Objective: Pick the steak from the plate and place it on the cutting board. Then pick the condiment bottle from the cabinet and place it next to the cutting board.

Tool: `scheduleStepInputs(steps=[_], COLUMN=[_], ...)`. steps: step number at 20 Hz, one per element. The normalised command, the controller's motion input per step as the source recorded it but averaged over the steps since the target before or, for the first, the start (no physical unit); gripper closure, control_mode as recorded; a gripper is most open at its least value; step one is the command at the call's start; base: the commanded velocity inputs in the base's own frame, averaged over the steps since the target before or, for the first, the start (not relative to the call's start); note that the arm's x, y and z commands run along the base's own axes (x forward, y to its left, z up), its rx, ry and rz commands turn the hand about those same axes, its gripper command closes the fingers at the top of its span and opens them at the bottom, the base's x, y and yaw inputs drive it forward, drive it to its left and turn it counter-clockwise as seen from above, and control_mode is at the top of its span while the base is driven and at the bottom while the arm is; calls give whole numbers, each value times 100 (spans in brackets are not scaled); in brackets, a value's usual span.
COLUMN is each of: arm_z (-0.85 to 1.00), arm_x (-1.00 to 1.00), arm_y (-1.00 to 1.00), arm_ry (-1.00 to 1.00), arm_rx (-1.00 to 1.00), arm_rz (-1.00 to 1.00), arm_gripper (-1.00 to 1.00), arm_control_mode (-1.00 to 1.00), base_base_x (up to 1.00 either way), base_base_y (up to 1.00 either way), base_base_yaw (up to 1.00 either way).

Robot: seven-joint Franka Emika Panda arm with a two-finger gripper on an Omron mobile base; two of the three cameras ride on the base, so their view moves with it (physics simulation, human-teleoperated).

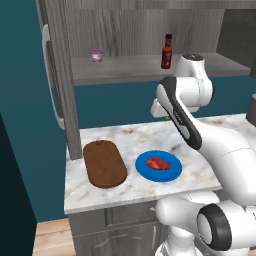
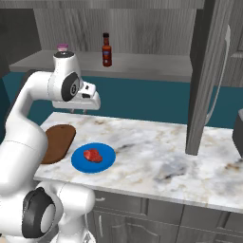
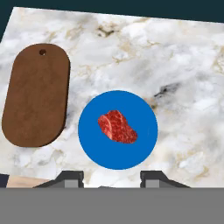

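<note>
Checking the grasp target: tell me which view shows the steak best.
The hand view: it looks straight down on the steak, large and unobstructed, centred on the blue plate. Both base views show it smaller, at a slant, still on the plate.

steak: small red raw piece, flat at the centre of the plate
plate: round, bright blue, on the marble worktop
cutting board: dark brown oblong, bare, just beside the plate
condiment bottle: upright, black cap, on the cabinet shelf
</note>
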Motion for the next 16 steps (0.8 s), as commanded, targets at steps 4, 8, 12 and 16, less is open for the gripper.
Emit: scheduleStepInputs(steps=[4, 8, 12, 16], arm_z=[0, -4, -5, -8], arm_x=[-3, -6, -8, -7], arm_y=[0, 0, 0, 0], arm_ry=[0, 0, 0, 0], arm_rx=[0, 0, 0, 0], arm_rz=[1, 6, 6, 6], arm_gripper=[-100, -100, -100, -100], arm_control_mode=[-100, -100, -100, -100], base_base_x=[0, 0, 0, 0], base_base_y=[0, 0, 0, 0], base_base_yaw=[0, 0, 0, 0])
